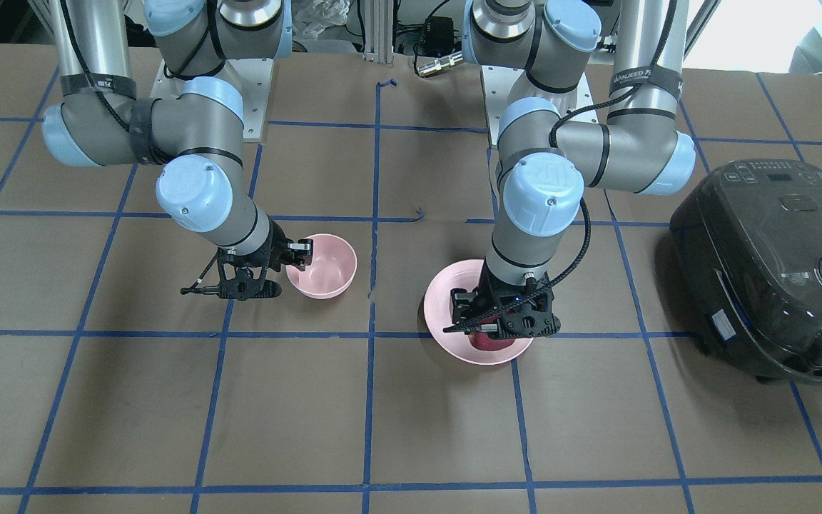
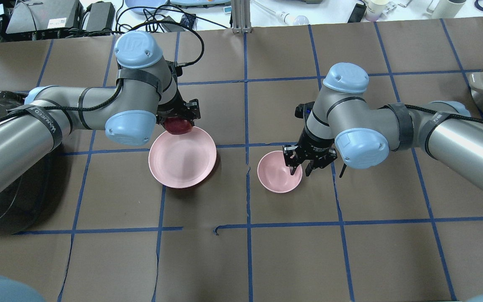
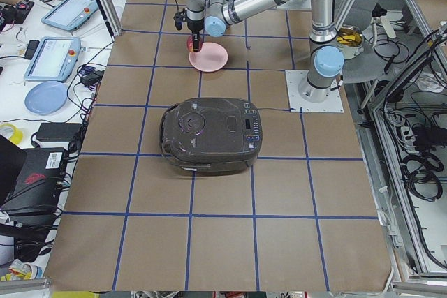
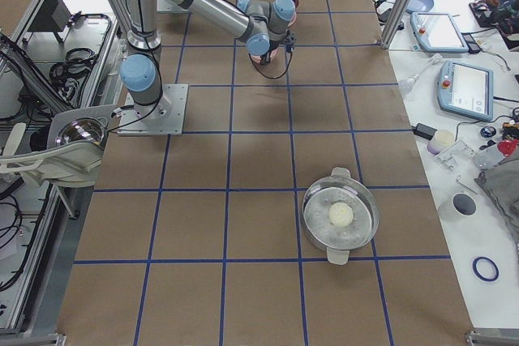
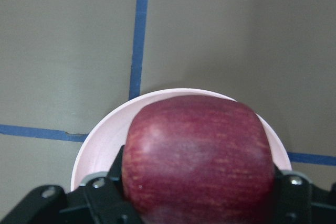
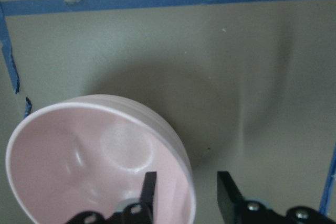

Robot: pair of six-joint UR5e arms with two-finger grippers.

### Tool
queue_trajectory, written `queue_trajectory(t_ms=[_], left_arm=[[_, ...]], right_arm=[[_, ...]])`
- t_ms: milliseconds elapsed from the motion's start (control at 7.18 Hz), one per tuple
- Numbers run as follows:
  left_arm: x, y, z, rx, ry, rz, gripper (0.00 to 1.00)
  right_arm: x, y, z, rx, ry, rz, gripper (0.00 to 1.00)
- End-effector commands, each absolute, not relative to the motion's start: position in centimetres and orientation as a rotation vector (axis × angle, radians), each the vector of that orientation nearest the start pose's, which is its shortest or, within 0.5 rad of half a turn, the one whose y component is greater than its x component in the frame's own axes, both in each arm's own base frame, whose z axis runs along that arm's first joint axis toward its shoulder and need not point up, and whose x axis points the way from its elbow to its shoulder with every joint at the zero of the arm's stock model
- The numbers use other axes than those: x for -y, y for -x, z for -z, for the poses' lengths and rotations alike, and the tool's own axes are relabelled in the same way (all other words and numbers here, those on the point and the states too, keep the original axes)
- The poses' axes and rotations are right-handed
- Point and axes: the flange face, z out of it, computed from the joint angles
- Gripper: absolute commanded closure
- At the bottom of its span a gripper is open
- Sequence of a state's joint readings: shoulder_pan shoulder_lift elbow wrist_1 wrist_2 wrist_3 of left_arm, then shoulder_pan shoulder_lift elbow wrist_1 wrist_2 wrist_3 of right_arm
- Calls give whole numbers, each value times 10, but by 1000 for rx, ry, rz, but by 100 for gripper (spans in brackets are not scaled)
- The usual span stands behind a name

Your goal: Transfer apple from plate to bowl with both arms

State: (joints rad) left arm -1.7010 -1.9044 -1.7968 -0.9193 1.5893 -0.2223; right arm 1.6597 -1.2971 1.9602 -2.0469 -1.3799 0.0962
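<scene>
The dark red apple (image 2: 178, 125) sits between the fingers of my left gripper (image 2: 179, 121) over the far rim of the wide pink plate (image 2: 183, 165). The left wrist view shows the apple (image 5: 199, 156) clamped between both black fingers, with the plate's rim (image 5: 102, 135) below it. The left gripper is shut on the apple. The small deep pink bowl (image 2: 275, 176) stands right of the plate. My right gripper (image 2: 300, 170) is open and straddles the bowl's rim (image 6: 191, 203), one finger inside and one outside.
A black rice cooker (image 1: 775, 271) stands on the robot's left side of the table, close to the left arm. A steel pot (image 4: 339, 216) holding a white ball stands far out on the right side. Blue tape lines grid the brown tabletop.
</scene>
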Motion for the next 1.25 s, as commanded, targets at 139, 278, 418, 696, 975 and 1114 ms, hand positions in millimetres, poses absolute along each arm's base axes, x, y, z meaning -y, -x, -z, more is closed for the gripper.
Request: queue_trajectory(t_ms=[139, 278, 418, 696, 975, 1114], left_arm=[[516, 289, -282, -3159, 200, 172, 88], [499, 320, -283, -3176, 184, 187, 88], [488, 348, -274, -3191, 241, 167, 88], [475, 394, -274, -3209, 305, 189, 88], [448, 441, -258, -3198, 305, 163, 90], [443, 450, -245, -3191, 332, 144, 90]], right_arm=[[509, -163, -305, -3070, -15, -93, 0], [519, -130, -331, -3132, -91, -30, 0], [521, -108, -358, -3134, -156, -46, 0], [529, -98, -427, -3166, -232, -75, 0], [522, -99, -470, -3166, -234, -91, 0], [513, -102, -478, -3151, -229, -87, 0]])
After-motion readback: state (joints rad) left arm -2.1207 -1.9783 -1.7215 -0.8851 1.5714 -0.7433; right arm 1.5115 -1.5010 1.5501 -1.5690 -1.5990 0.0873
